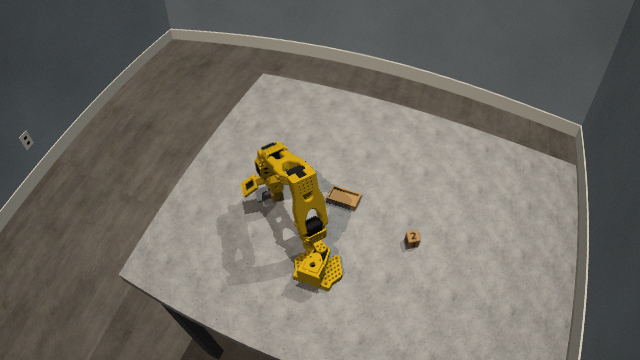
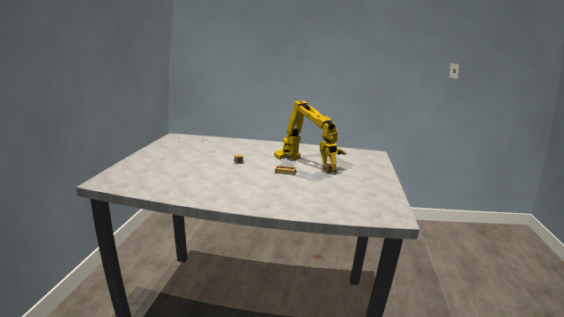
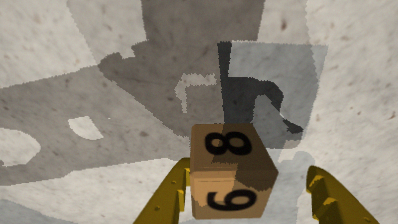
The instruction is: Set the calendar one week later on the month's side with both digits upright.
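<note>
A wooden cube (image 1: 273,198) (image 2: 326,168) (image 3: 230,170) stands between the fingers, on the table as far as I can tell. In the wrist view it shows an 8 and a 6 or 9, both turned sideways. My gripper (image 2: 330,169) (image 3: 249,172) is open around it: the left finger is close to the cube, the right finger stands clear with a gap. The other wooden cube (image 1: 412,239) (image 2: 238,159) lies apart on the table, a 2 on its top. The wooden tray (image 1: 345,199) (image 2: 285,171) lies flat and empty between the two cubes.
The arm's base (image 1: 315,267) (image 2: 287,154) stands on the grey table (image 1: 450,300) (image 2: 198,189), with the arm arching over to the first cube. The arm's shadows fall around that cube. The table's edge (image 1: 192,172) is beyond the gripper.
</note>
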`<action>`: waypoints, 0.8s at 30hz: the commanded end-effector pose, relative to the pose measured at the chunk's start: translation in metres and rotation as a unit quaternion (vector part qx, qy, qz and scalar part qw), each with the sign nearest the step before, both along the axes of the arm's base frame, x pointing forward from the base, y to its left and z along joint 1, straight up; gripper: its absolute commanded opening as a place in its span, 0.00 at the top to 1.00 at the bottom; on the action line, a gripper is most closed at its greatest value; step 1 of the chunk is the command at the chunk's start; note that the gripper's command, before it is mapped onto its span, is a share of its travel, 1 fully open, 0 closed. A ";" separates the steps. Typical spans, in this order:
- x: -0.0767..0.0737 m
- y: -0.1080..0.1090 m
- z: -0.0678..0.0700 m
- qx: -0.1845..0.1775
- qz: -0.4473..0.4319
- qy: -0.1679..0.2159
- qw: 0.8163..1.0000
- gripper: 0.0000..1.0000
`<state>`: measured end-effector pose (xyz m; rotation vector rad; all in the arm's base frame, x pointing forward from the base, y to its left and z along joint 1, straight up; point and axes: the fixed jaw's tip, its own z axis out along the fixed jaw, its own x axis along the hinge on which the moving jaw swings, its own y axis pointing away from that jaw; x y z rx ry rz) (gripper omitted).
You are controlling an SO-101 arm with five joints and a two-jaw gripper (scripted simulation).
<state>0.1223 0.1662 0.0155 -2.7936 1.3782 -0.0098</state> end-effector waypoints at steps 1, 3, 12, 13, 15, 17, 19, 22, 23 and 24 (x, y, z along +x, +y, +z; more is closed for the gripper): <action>0.000 0.003 0.003 0.009 0.007 -0.006 1.000 0.64; 0.000 0.003 0.003 0.009 0.007 -0.006 1.000 0.64; 0.000 0.004 0.008 0.009 0.007 -0.006 1.000 0.64; 0.000 0.004 0.010 0.009 0.007 -0.006 1.000 0.64; 0.001 0.004 0.015 0.009 0.007 -0.006 1.000 0.64; 0.001 0.005 0.022 0.009 0.007 -0.006 1.000 0.64; 0.001 0.005 0.029 0.009 0.007 -0.006 1.000 0.64; 0.001 0.005 0.033 0.009 0.007 -0.006 1.000 0.64; 0.001 0.005 0.036 0.009 0.007 -0.006 1.000 0.64; 0.000 0.004 0.040 0.009 0.007 -0.006 1.000 0.64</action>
